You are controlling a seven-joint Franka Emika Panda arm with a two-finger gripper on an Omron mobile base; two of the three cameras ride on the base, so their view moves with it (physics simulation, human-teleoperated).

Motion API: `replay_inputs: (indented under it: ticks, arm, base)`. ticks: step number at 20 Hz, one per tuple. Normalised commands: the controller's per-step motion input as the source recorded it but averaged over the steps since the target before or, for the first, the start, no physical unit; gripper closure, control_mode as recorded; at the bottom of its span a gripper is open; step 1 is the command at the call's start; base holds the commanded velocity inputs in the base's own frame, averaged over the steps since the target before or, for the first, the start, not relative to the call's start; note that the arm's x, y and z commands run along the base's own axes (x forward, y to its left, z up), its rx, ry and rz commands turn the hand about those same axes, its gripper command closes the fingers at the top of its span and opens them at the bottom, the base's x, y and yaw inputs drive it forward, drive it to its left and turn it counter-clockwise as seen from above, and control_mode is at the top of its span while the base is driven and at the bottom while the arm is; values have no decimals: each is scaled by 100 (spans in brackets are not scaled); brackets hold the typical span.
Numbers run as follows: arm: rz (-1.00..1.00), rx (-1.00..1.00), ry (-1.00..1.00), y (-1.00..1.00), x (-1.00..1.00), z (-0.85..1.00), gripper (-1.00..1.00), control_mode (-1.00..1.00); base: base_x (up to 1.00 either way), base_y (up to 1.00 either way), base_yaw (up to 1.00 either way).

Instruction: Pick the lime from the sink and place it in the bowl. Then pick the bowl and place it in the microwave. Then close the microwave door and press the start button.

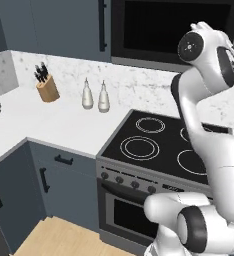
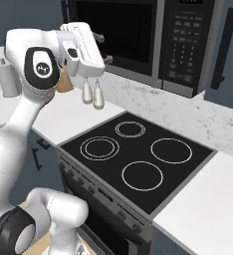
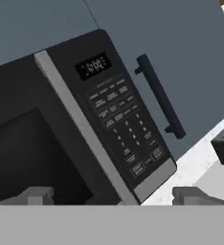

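We find the microwave mounted above the stove, its door seemingly shut and its black control strip running lengthwise up the hand view, just ahead between the fingertips. Our gripper hangs before that strip, jaws wide and empty. We judge the start press means shifting right.

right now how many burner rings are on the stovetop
4 on the stovetop: back left ring, front left ring, back right ring, front right ring. None looks hidden in the right base view.
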Motion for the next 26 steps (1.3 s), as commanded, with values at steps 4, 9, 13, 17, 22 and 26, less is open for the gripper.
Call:
replay_inputs:
  ticks: [4,9,13,17,22,26]
  arm:
    - [21,-5,22,0,-90,0,-100,-100]
    - [29,-6,20,0,-79,-5,-100,-100]
    - [26,-11,14,0,-59,-18,100,-100]
    - [16,-16,0,0,-64,-37,100,-100]
    - [11,-19,-9,0,-39,-49,100,-100]
    - [9,-6,-14,-4,-1,-35,100,-100]
  base:
    - [0,0,0]
    - [0,0,0]
    - [0,0,0]
    - [0,0,0]
    - [0,0,0]
    - [0,0,0]
